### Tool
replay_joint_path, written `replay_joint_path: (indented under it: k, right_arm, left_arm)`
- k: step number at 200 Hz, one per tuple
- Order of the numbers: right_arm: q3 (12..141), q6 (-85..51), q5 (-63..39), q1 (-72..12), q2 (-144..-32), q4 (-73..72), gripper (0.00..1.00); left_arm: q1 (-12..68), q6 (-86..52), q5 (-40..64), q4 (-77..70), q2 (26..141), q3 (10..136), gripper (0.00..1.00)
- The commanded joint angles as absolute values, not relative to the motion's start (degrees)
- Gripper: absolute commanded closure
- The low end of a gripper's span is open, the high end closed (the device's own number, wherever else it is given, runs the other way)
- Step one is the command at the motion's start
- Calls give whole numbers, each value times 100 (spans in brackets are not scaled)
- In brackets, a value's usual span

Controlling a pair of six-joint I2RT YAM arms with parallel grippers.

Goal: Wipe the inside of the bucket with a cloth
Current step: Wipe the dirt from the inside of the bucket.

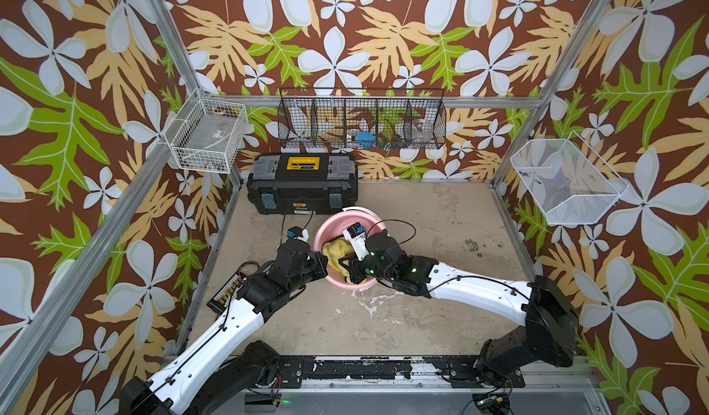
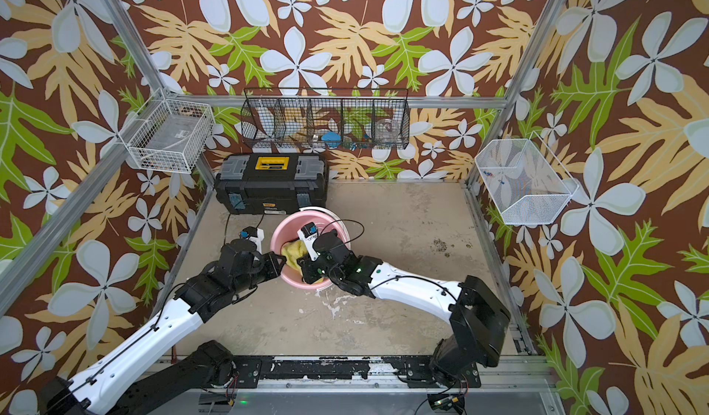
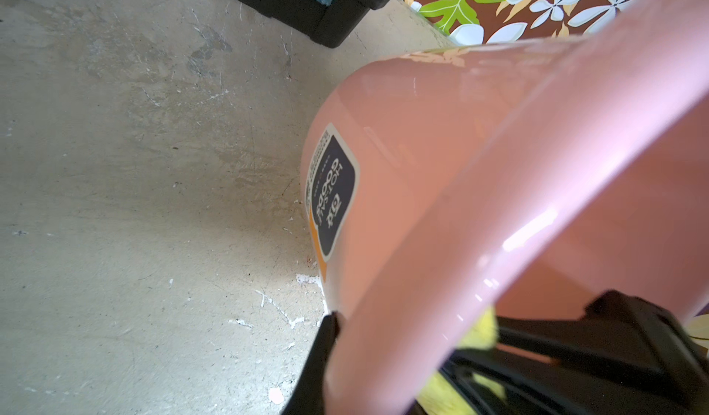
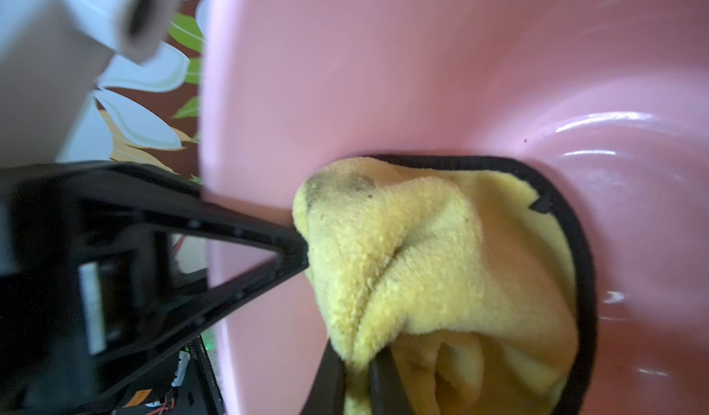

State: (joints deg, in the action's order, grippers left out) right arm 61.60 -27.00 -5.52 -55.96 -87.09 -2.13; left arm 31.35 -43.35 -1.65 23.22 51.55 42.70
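Both top views: the bucket point(image 1: 337, 229), pink and round, stands mouth-up on the tabletop point(image 1: 422, 221), slightly toward 9 o'clock from the middle of the surface. A black-and-yellow toolbox point(image 1: 303, 186) lies at 11 o'clock of the bucket, just beside it against the back wall. The cloth point(image 1: 334, 255), yellow and fluffy, sits bunched inside the bucket against the inner wall on the 8 o'clock side.

The left arm reaches the rim at about 8 o'clock. In the left wrist view the left hand point(image 3: 414, 325) is clenched on the rim, with one black finger on the outer wall and the other inside, the pink lip between them. A dark label point(image 3: 333, 198) is on the outer wall just beside this grip, and a sliver of yellow cloth shows at the inner finger.

The right arm crosses the rim from about 4 o'clock and dips into the bucket. In the right wrist view the right hand point(image 4: 358, 378) is closed on a fold of the cloth, which is pressed against the inner wall near the rim of the bucket. The cloth's black trim point(image 4: 583, 263) curves along its outer edge, and a greyish stain marks its upper fold.

White flecks point(image 1: 364, 303) mark the tabletop at 6 o'clock of the bucket. Dark specks point(image 1: 472, 245) lie at 3 o'clock, well apart from it.
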Motion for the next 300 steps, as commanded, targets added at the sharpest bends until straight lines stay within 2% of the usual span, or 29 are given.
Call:
replay_joint_path:
  k: [1,26,55,96,131,177,269,300]
  right_arm:
    - [5912,-2852,-191,-5604,-8170,-607,100]
    - [5810,-2720,732,-5607,-7674,-276,100]
    - [6002,-2500,1446,-5605,-7777,172,100]
    - [6420,-2529,1512,-5616,-8588,57,100]
    - [6048,-2775,1424,-5634,-8602,-1193,100]
    - [6200,-2878,1202,-5764,-9001,-1855,100]
    - [6412,-2493,2185,-5827,-9248,-2636,100]
    - [6728,-2242,3078,-5827,-9252,-2564,100]
  left_arm:
    - [3146,-4359,-334,1972,5151,4259,100]
    - [3146,-4408,-378,1919,5080,4201,100]
    - [3146,-4427,-345,1925,5089,4223,100]
    - [3146,-4737,203,1743,5203,4236,100]
    - [3143,-4911,567,1773,5229,4272,100]
    - [3142,-5266,1138,1675,5203,4262,100]
    - [3155,-5520,1566,1739,4957,4052,100]
    - [3164,-5537,1526,1802,4840,3939,100]
